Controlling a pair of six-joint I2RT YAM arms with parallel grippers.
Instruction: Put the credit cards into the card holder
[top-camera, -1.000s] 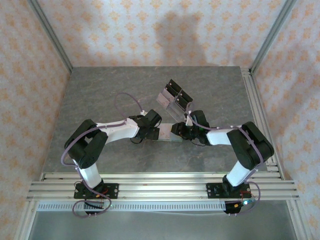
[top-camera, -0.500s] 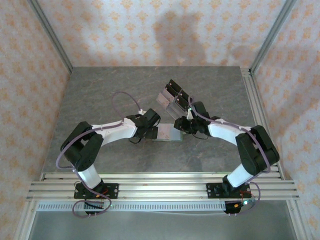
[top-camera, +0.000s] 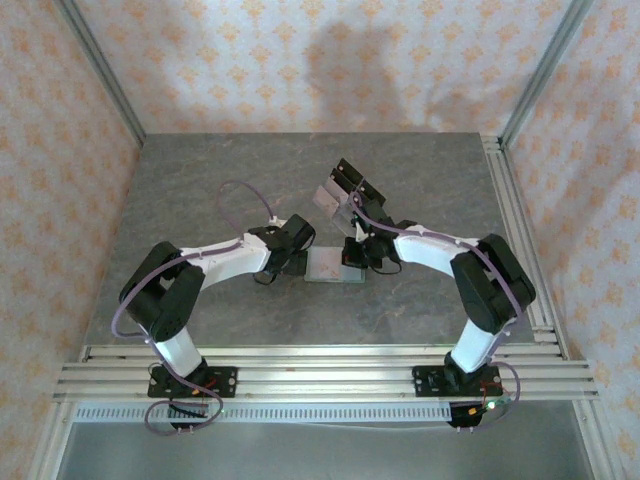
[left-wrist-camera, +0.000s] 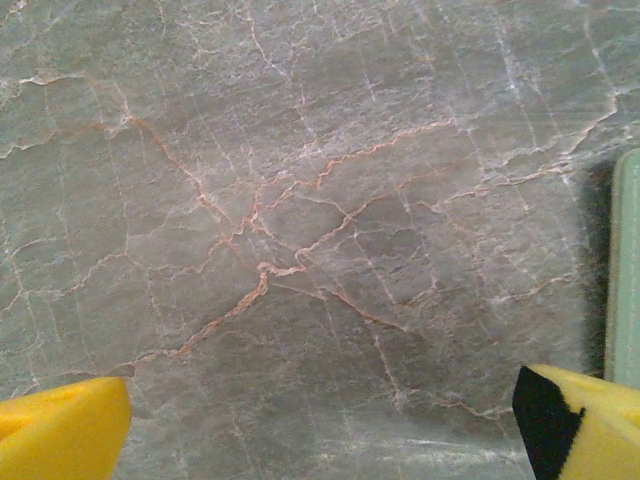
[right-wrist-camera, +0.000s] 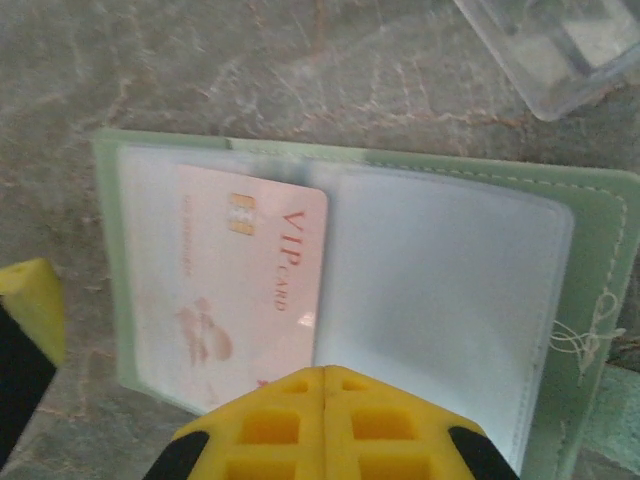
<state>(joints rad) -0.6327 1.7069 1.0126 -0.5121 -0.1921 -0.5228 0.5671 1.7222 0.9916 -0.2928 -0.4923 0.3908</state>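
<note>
The card holder (right-wrist-camera: 590, 250) lay open and flat on the desk (right-wrist-camera: 250, 70), right under and in front of the right tool (right-wrist-camera: 325, 378). Its clear pockets faced up so a card could slide in. One pink credit card (right-wrist-camera: 250, 280) with "VIP" on it sat in the pocket just ahead of the tool's tips and a bit to one side. It looked tucked under the clear cover, but I could not tell if it was all the way in. The right tool was pinched shut with nothing between its fingers, and its tips hung over the near edge of the card, where the two pockets met. Closed tips make a good little pusher, so I think it was there to nudge the card deeper. The left tool (left-wrist-camera: 320, 420) was spread wide and held nothing. It hovered over bare desk with the green edge of the holder just beside one finger — likely out of the way, yet near enough to press the holder down. The clear stand (right-wrist-camera: 560, 50) stood beyond the holder, on the far side from the right tool.
</note>
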